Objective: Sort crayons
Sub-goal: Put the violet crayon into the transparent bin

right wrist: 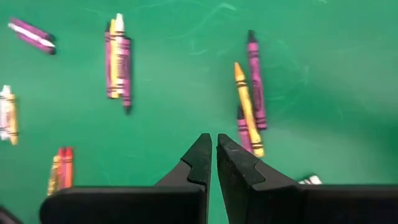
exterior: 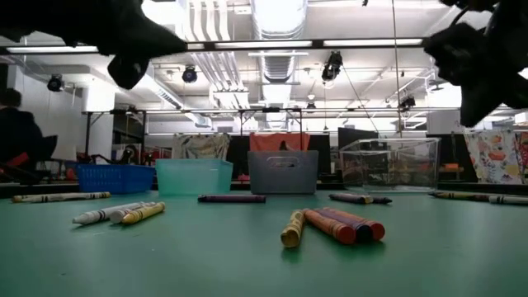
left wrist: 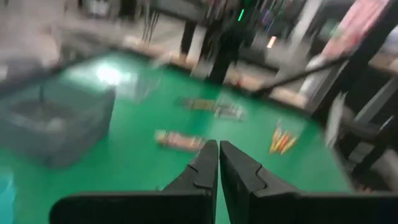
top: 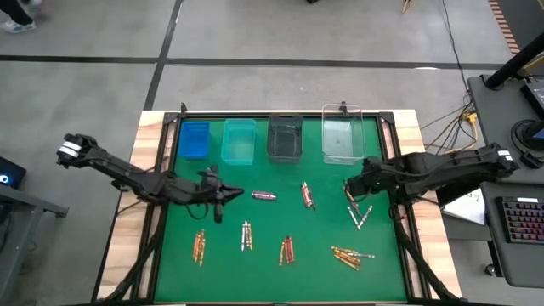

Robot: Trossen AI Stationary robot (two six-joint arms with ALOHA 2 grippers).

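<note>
Crayons lie flat on the green mat in small groups: near the front (top: 200, 246), (top: 246, 235), (top: 287, 250), (top: 350, 256), and mid-table (top: 263, 196), (top: 308, 195), (top: 359, 214). My left gripper (top: 231, 195) hangs shut above the mat's left middle, close to the purple crayon (top: 263, 196), with nothing between its fingers (left wrist: 218, 163). My right gripper (top: 350, 190) is shut and empty too, slanting down over the right middle. Its wrist view (right wrist: 214, 155) shows a yellow and purple crayon group (right wrist: 249, 106) just ahead of it.
Four small bins stand in a row along the mat's far edge: blue (top: 195, 139), teal (top: 239, 141), dark grey (top: 285, 138) and clear (top: 342, 136). A black frame borders the mat (top: 280, 221). A desk with a keyboard (top: 520, 223) stands beyond the table's right side.
</note>
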